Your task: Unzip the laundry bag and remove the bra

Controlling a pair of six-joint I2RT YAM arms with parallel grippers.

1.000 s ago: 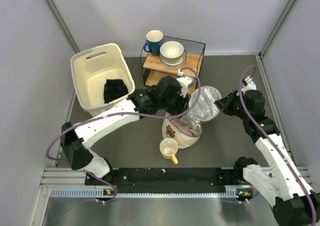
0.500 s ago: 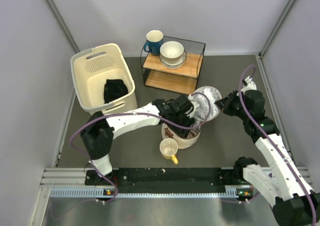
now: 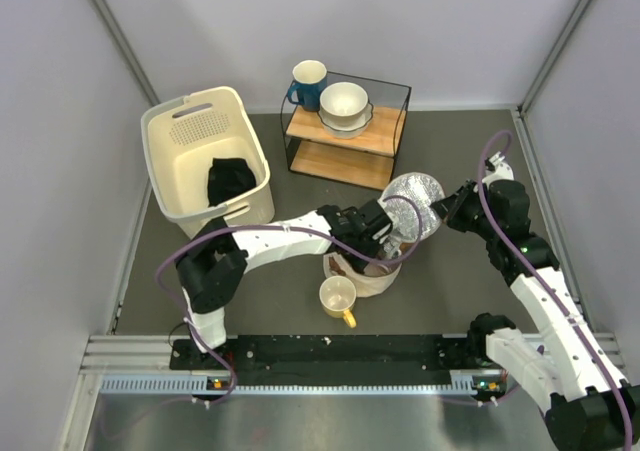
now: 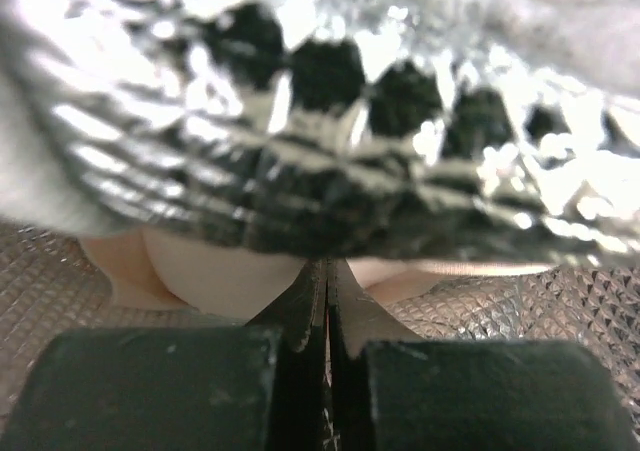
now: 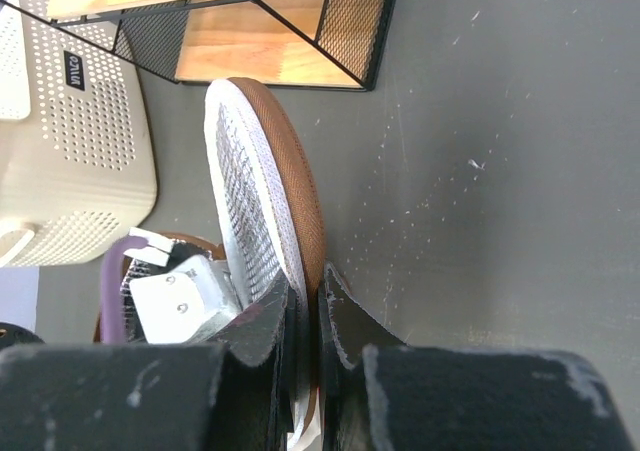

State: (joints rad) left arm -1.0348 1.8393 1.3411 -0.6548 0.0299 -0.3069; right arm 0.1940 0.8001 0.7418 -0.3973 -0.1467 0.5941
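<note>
The cream laundry bag (image 3: 366, 280) stands open at table centre, its round silvery-lined lid (image 3: 411, 203) tipped up to the right. My right gripper (image 3: 447, 209) is shut on the lid's brown-trimmed rim (image 5: 299, 201), its tips (image 5: 308, 287) pinching the edge. My left gripper (image 3: 388, 246) reaches down into the bag's mouth. In the left wrist view its jaws (image 4: 326, 267) are shut, with the bra's pinkish-beige fabric (image 4: 215, 277) at and between the tips and shiny silvery lining just above. Silvery lining (image 4: 565, 306) surrounds them.
A yellow mug (image 3: 337, 298) stands just in front of the bag. A cream perforated basket (image 3: 178, 171) holding a black garment (image 3: 230, 179) stands at the left. A black wire rack (image 3: 391, 123) with a blue mug (image 3: 305, 81) and white bowl (image 3: 344, 103) stands behind.
My left arm has moved down from beside the rack until its gripper is inside the bag's mouth. The right gripper has kept hold of the lid without moving.
</note>
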